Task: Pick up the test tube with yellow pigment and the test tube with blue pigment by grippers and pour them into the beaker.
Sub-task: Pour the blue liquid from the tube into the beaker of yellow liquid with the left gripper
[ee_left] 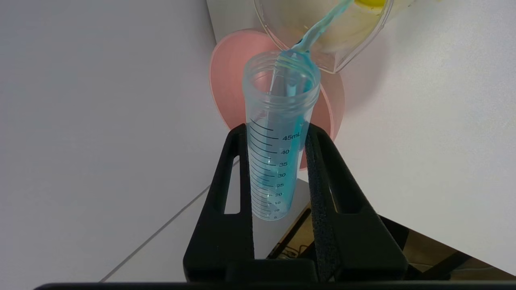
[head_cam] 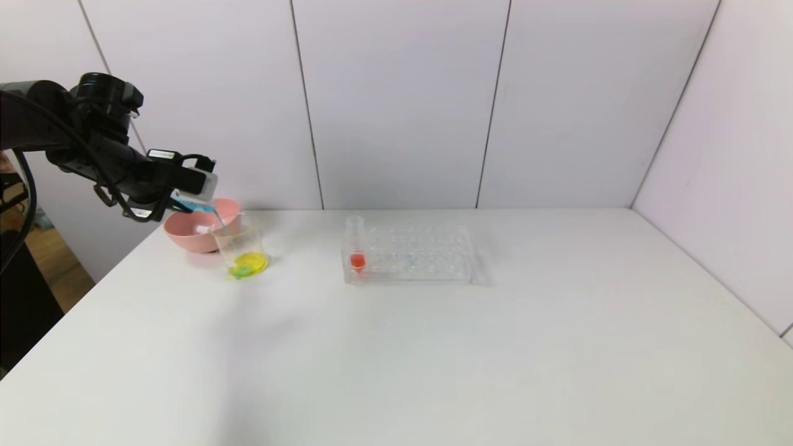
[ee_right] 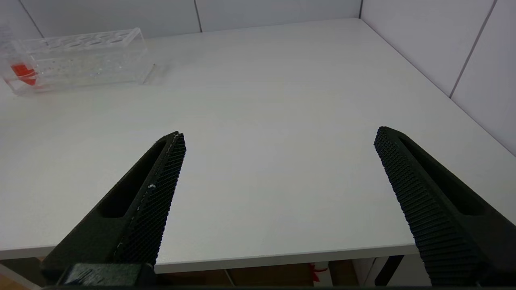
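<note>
From the head view, the left arm reaches in from the robot's left side, its forearm angled downward toward the table, ending in the left gripper (head_cam: 186, 195) above and just to the left of the beaker (head_cam: 241, 248). The gripper is pinching the test tube with blue pigment (head_cam: 201, 207), which lies tipped with its mouth lower than its base, pointing over the beaker's rim. A thin blue stream runs from the tube mouth into the beaker, where yellow liquid with a green tinge sits at the bottom. Behind the beaker and just below the gripper sits a pink bowl (head_cam: 186, 235). Well off to the gripper's right stands a clear tube rack (head_cam: 412, 257) holding a tube with red-orange liquid (head_cam: 357, 248) at its near left corner. The test tube with yellow pigment cannot be made out in this view.

In the left wrist view, the two black fingers (ee_left: 229, 185) press against both sides of the graduated tube (ee_left: 278, 133), clamped around its lower half. Blue liquid streaks along the tube's inner wall and leaves the mouth into the beaker (ee_left: 346, 44) just ahead of it. The pink bowl (ee_left: 225, 80) lies beyond the tube.

In the right wrist view, the right gripper (ee_right: 278, 141) hangs beyond the near table edge, fingers spread wide and holding nothing. The rack (ee_right: 80, 60) stands well ahead, toward the far side of the table (ee_right: 262, 100).
</note>
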You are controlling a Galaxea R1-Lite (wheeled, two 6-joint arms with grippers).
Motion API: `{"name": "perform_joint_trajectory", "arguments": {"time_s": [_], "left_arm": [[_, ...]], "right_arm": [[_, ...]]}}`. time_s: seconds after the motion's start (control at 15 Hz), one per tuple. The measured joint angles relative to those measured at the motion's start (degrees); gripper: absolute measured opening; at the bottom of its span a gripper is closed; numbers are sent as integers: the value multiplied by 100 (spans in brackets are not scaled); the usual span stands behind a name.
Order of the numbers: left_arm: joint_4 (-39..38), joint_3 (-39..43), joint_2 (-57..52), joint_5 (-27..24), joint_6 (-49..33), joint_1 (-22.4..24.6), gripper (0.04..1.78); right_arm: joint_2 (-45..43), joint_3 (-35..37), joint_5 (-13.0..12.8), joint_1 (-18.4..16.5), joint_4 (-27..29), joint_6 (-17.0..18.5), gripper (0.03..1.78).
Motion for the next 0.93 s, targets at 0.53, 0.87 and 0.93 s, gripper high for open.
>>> {"name": "perform_joint_trajectory", "arguments": {"time_s": [0.53,0.87,0.93], "left_arm": [[-11,0,0,13,0,-17,42],[-52,0,6,256,111,-79,42],[-52,0,9,276,135,-91,42]], "right_arm": [[0,0,0,0,-2,0,171],[0,0,-2,0,-4,0,171],[0,0,-2,-2,-2,0,171]]}}
